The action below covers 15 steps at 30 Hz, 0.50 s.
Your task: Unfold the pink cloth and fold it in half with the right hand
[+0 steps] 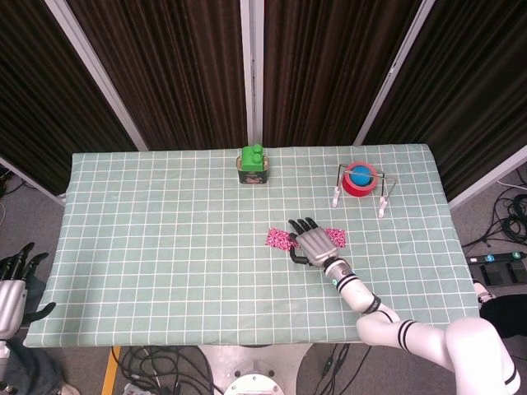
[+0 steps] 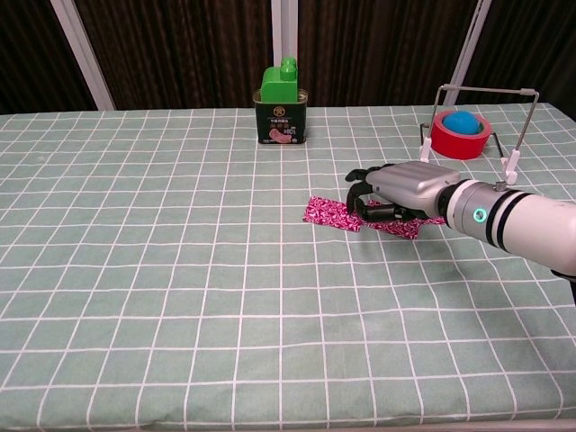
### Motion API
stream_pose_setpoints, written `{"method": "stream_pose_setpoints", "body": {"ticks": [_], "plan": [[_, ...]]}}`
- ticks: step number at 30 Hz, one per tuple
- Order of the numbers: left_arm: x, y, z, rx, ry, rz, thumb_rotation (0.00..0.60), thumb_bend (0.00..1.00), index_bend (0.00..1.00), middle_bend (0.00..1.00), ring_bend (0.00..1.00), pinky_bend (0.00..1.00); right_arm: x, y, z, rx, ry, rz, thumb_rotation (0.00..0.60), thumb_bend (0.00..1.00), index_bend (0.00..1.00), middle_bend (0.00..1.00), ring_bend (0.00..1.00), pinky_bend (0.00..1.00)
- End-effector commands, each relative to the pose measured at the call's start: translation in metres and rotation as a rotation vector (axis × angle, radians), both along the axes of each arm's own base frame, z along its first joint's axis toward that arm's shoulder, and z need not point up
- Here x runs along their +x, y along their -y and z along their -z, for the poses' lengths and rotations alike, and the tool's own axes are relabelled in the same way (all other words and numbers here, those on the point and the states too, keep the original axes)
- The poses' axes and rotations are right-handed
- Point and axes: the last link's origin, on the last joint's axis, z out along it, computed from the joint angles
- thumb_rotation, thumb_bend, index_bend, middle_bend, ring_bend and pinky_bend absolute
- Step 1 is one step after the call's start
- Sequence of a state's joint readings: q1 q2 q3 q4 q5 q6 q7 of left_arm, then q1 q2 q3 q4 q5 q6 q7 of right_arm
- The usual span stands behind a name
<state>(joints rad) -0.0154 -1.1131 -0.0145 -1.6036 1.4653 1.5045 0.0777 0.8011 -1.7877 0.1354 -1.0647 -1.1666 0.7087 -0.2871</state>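
Far left, off the table edge, our left hand (image 1: 16, 280) hangs idle with its fingers apart and nothing in them, well away from the action. Moving across the green checked tablecloth (image 1: 165, 247), we reach the dark green tin can (image 2: 282, 121) at the back, a bright green toy block (image 2: 284, 81) sticking out of its top. Now the centre: the pink patterned cloth strip (image 2: 326, 211) lies flat on the table, long axis running left to right, and our right hand (image 2: 396, 191) is planted palm-down on its middle. In the head view, pink shows on both sides of the hand; the longer end pokes out to the left, past the fingertips. The fingers curl down onto the fabric, but whether they pinch a layer or merely press it, we cannot tell. So the cloth sits directly beneath the right hand, which is much the nearer one, and we judge the unfolding is under way. Far right, a red tape roll (image 2: 461, 136) with a blue ball (image 2: 459, 121) resting in it stands under a thin wire frame (image 2: 486, 90).
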Motion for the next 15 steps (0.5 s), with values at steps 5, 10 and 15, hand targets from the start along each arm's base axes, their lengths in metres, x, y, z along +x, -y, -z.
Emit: {"method": "stream_pose_setpoints", "body": {"ticks": [5,10,15], "plan": [[-0.001,0.002,-0.001,0.006,0.003,0.001,0.600,0.12,0.22,0.14,0.15,0.15,-0.016,0.005,-0.025,-0.063,0.004,0.022,0.005,0.50,0.28,0.01,0.00,0.00],[0.001,0.000,0.000,0.003,0.009,0.011,0.600,0.12,0.22,0.14,0.15,0.15,-0.039,0.013,-0.062,-0.153,-0.032,0.037,0.279,0.16,0.28,0.03,0.00,0.00],[0.004,0.000,0.002,0.001,0.010,0.020,0.600,0.12,0.22,0.14,0.15,0.15,-0.051,0.015,-0.074,-0.169,-0.070,0.047,0.470,0.07,0.29,0.04,0.00,0.00]]}}
